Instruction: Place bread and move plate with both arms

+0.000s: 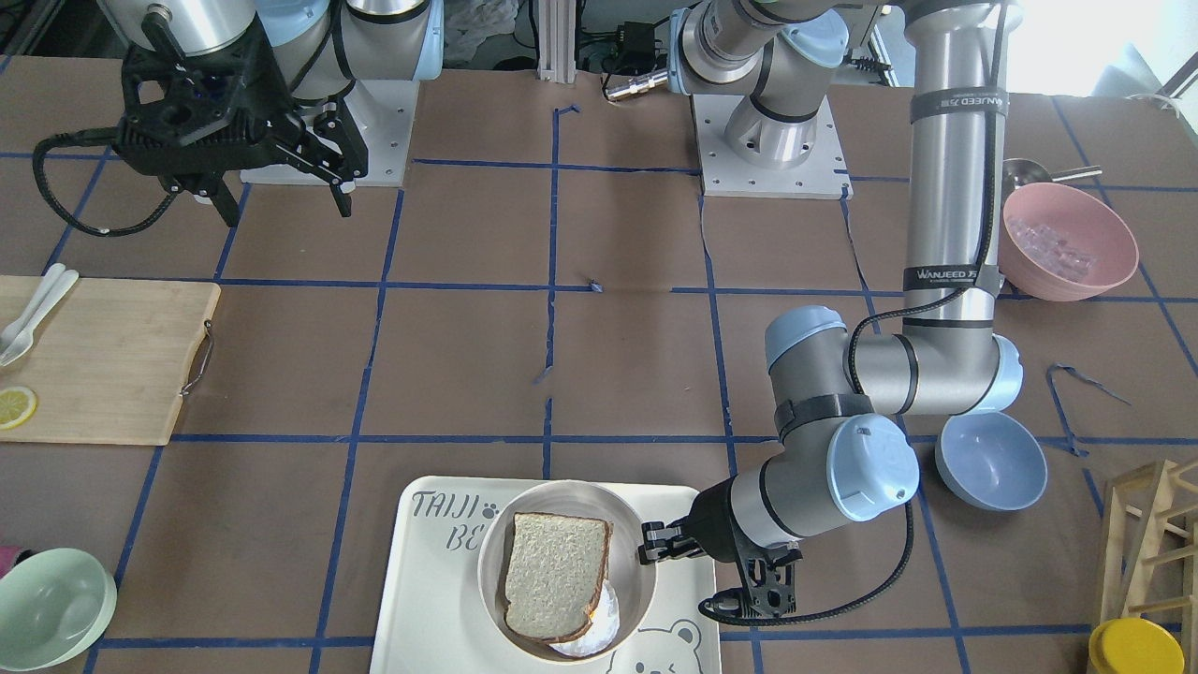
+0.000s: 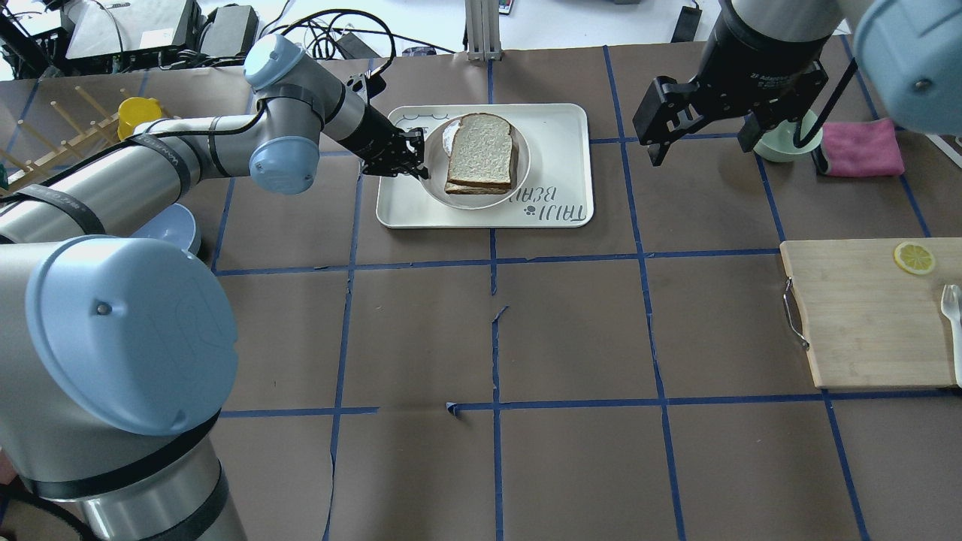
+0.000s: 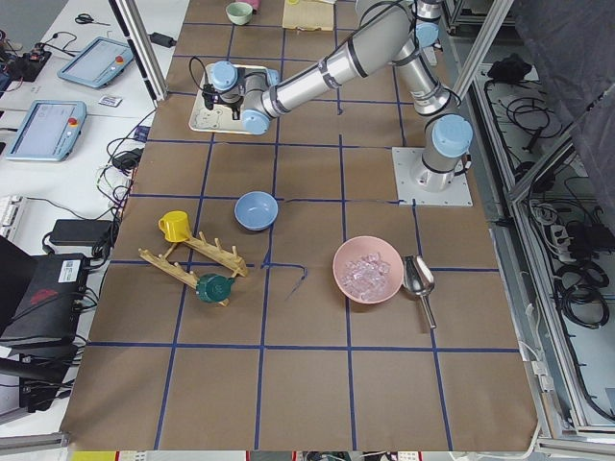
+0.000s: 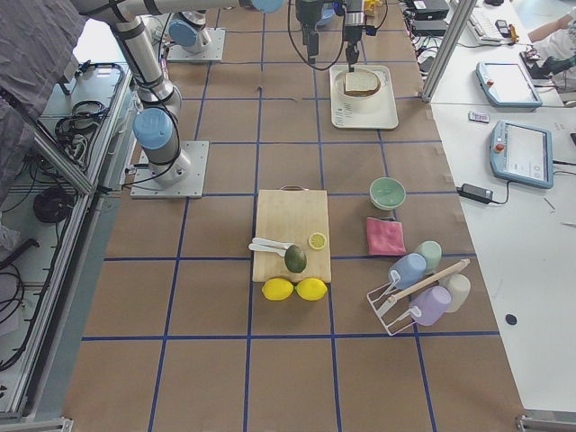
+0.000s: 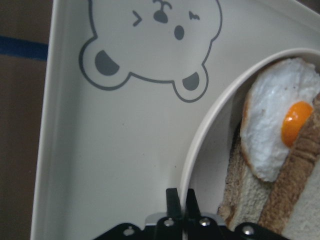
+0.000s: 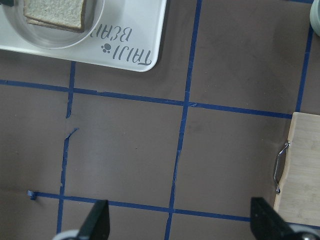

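So the plate [image 1: 633, 552] is a round cream dish, smooth, with a raised rim, and it sits roughly mid-way on the white rectangular Taiji Bear tray [image 1: 435, 599], covering part of the lettering. Inside it there's a little stack. The bread [image 1: 554, 573] lies flat on top, squarish, with a pale grey-white speckled crumb and a dark brown crust. A fried egg [image 5: 272, 130] with a glossy white and an orange yolk pokes out from under one edge, and a second slice [image 5: 235, 200] sits beneath that. The left tool [image 1: 649, 550] is on the tray at the plate's edge, fingers drawn narrow and pinching the rim, one inside and one outside. The right tool [image 1: 285, 211] hangs well apart from the tray over the brown paper surface [image 1: 618, 243] with its blue tape grid, black fingers spread wide. Well apart from the tray on the left arm's side, a matte pink bowl [image 1: 1067, 239] holds clear ice-like chunks. A blue bowl [image 1: 992, 459] sits nearer the tray on that same side, and a mint-green bowl [image 1: 51, 608] is off toward the right arm's side.
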### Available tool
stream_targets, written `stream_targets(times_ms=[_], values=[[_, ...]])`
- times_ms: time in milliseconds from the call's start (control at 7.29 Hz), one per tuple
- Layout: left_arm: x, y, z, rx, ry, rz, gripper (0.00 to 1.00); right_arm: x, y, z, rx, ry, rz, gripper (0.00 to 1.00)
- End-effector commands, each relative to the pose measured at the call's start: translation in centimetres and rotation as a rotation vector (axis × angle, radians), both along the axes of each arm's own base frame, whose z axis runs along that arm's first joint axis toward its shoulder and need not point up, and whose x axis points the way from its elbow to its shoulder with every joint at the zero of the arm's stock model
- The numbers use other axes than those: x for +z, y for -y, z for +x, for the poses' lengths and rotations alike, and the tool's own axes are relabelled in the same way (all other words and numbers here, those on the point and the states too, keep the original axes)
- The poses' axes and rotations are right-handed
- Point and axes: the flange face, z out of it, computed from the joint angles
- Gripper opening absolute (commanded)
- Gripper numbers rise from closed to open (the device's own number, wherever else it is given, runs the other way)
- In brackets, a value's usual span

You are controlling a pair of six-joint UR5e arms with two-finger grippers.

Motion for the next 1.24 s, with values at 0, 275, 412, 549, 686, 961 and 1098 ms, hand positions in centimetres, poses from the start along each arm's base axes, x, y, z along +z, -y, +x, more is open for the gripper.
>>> stream_targets(times_ms=[0, 275, 412, 549, 686, 961, 1098], values=[[-1.3, 0.3, -0.1, 0.011, -0.001, 0.021, 0.0, -0.1, 0.0, 0.0, -0.001, 0.0, 0.002, 1.0], [-0.1, 0.2, 0.0, 0.025, 0.003, 0.014, 0.93, -0.1, 0.0, 0.0, -0.001, 0.0, 0.002, 1.0], [1.0, 0.1, 0.4, 0.027, 0.042, 0.015, 0.98, -0.1, 0.0, 0.0, -0.002, 0.0, 0.002, 1.0], [3.0, -1.0, 0.3, 0.022, 0.088, 0.032, 0.99, -0.1, 0.0, 0.0, -0.001, 0.0, 0.004, 1.0], [6.7, -3.1, 0.6, 0.015, 0.132, 0.09, 1.0, -0.1, 0.0, -0.1, -0.004, 0.0, 0.004, 1.0], [15.7, -7.8, 1.6, -0.002, 0.228, 0.178, 1.0, -0.1, 0.0, -0.1, -0.004, 0.0, 0.005, 1.0], [19.5, -10.5, 2.1, -0.012, 0.28, 0.203, 1.0, -0.1, 0.0, -0.1, -0.004, 0.0, 0.005, 1.0]])
